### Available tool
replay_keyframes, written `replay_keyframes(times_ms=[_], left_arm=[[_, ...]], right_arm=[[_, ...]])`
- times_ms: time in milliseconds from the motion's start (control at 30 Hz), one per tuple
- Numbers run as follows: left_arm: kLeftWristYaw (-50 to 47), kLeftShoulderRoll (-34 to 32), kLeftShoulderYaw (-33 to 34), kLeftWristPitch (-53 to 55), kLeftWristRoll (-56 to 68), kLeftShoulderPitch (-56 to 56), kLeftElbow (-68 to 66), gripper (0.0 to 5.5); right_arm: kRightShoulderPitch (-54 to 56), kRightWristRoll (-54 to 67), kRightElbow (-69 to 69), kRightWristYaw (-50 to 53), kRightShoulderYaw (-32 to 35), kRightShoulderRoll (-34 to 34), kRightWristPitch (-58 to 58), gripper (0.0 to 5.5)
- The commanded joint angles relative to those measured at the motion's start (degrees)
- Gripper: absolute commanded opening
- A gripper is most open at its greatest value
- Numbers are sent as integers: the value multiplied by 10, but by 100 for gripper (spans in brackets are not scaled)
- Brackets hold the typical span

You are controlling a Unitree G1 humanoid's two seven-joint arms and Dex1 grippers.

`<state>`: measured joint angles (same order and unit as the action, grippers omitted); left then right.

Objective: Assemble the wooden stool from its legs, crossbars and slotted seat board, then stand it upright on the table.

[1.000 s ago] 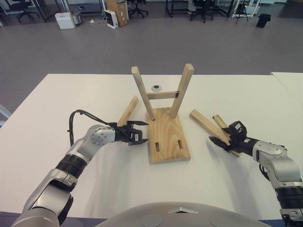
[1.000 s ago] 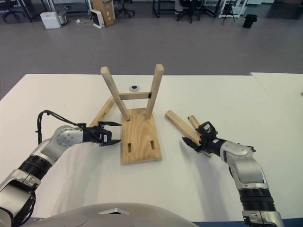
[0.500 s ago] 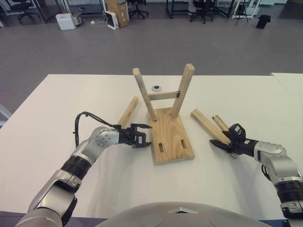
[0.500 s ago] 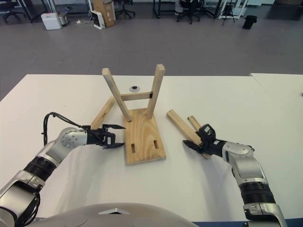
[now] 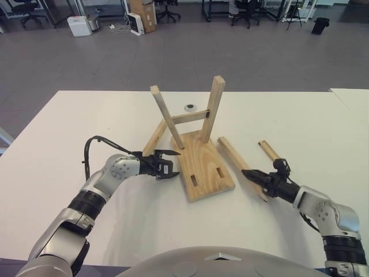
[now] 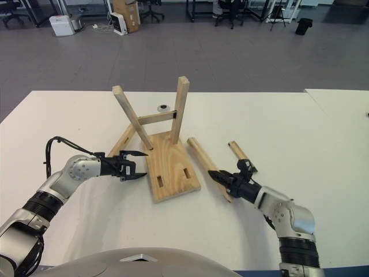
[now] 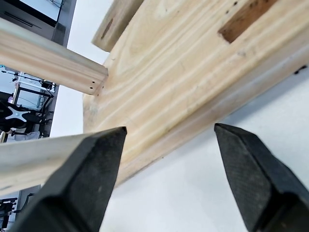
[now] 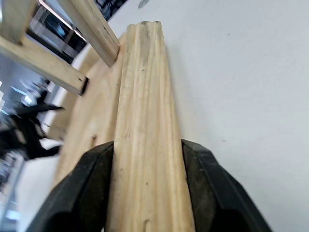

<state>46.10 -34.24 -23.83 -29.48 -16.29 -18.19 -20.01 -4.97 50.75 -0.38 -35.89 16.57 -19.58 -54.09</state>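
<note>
The left pincer hangs low over the table with its fingers spread. Just ahead of its tips is the long left edge of the seat board. In the left wrist view that edge runs across the gap between the two fingers, with no contact to be seen. The board lies flat with two open slots at its near end.

At its far end, beyond this pincer, two legs stand up at a lean, joined by a crossbar. A loose leg lies on the table just past the left pincer, angled toward the board's far left corner.

The right pincer is pinching the near end of another leg — both fingers press its sides in the right wrist view. From the grip this leg runs away toward the board, and its far end sits just beside the board's right edge. Whether it rests on the table I cannot tell.

Beyond the right pincer and a little to its right lies a short bar, apart from the held leg. A small round dark thing sits on the table far past both pincers, behind the standing legs.
</note>
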Motion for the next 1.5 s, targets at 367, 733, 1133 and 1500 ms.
replay_keyframes(times_ms=[367,733,1133,1500], left_arm=[[-1,5,6,8,4,-2,13,335],[1,3,7,15,10,13,29,335],[-6,12,4,28,7,33,47,335],[-8,12,1,41,1,45,63,335]], right_arm=[[-68,538,55,467,74,187,87,207],[-95,508,95,489,124,204,183,381],[-76,-102,-278,282,-170,-110,245,381],[-85,-310,-261,244,-251,-140,196,381]])
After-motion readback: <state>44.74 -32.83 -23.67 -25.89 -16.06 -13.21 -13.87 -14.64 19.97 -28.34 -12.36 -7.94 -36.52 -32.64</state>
